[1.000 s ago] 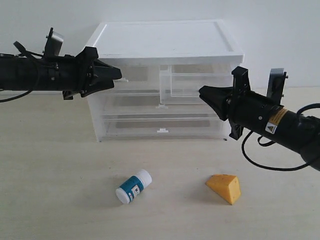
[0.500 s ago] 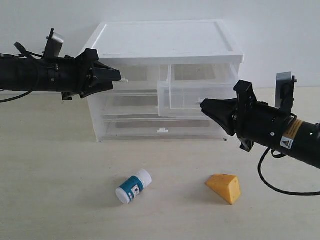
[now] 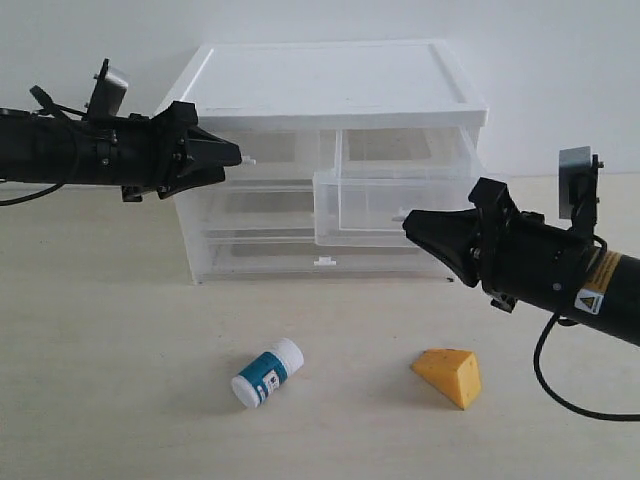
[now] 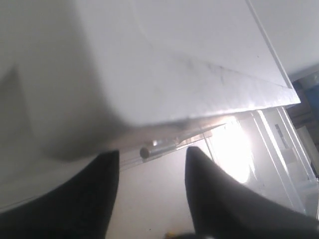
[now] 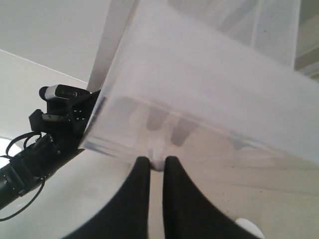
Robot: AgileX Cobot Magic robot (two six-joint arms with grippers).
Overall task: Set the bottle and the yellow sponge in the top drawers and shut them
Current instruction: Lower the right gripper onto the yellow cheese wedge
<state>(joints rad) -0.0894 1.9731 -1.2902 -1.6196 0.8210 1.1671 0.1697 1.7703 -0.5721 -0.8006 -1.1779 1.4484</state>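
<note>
A pale, faintly grained table [image 3: 120,420] fills the lower half of the frame. A white-topped cabinet [image 3: 330,80] stands on it at upper centre, the right one of the top drawers [image 3: 390,205] pulled out. The bottle [image 3: 267,372] lies on its side at lower centre, with the yellow sponge [image 3: 450,375] well apart to its right.

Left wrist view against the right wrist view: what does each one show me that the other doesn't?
Only the left wrist view: the left gripper open, its fingers either side of the left top drawer's tab handle, just under the cabinet top.
Only the right wrist view: the right gripper shut on the right top drawer's tab handle, that drawer's front pulled out, and the left arm beyond.
Both: a tab handle at the gripper's tips, close up.
</note>
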